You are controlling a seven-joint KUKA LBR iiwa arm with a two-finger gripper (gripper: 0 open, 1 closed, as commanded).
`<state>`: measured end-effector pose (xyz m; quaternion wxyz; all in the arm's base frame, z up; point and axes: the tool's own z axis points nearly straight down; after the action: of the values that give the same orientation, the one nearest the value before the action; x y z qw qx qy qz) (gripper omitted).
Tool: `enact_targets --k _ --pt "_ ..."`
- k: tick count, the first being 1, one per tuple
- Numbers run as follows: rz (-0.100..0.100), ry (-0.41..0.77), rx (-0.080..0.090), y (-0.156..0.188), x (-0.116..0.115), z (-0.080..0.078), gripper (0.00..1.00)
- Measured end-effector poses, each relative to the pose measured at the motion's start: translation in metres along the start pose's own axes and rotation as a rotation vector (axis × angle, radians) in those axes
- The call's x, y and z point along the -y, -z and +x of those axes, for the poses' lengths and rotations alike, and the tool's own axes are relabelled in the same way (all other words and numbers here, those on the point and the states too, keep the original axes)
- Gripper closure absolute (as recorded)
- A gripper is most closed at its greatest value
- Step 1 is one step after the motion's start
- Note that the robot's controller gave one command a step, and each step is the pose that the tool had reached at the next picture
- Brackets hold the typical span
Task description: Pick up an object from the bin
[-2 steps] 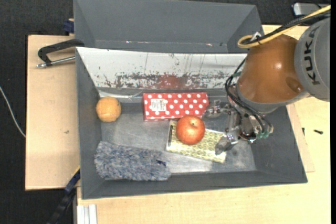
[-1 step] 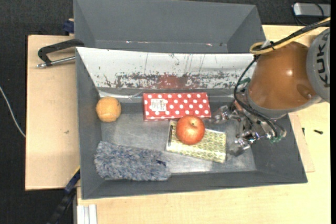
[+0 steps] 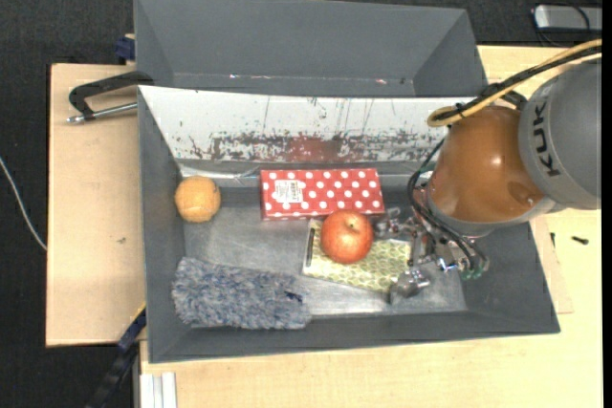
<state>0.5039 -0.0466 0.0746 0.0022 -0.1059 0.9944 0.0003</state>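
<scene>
My jaws hang just right of the apple (image 3: 346,236), low over the right end of the yellow-green packet (image 3: 368,270) the apple sits on. I can't tell whether they are apart or together. Just behind the apple lies a red dotted box (image 3: 321,193), well left an orange (image 3: 197,200), front-left a grey knitted cloth (image 3: 237,295).
</scene>
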Motion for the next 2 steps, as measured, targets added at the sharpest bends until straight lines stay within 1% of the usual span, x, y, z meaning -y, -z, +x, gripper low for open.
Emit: enact_targets --k 1,2 --pt "0.001 0.056 -0.008 -0.0017 0.0067 0.01 1.0" --pt "0.001 0.056 -0.008 -0.0017 0.0068 0.0101 1.0"
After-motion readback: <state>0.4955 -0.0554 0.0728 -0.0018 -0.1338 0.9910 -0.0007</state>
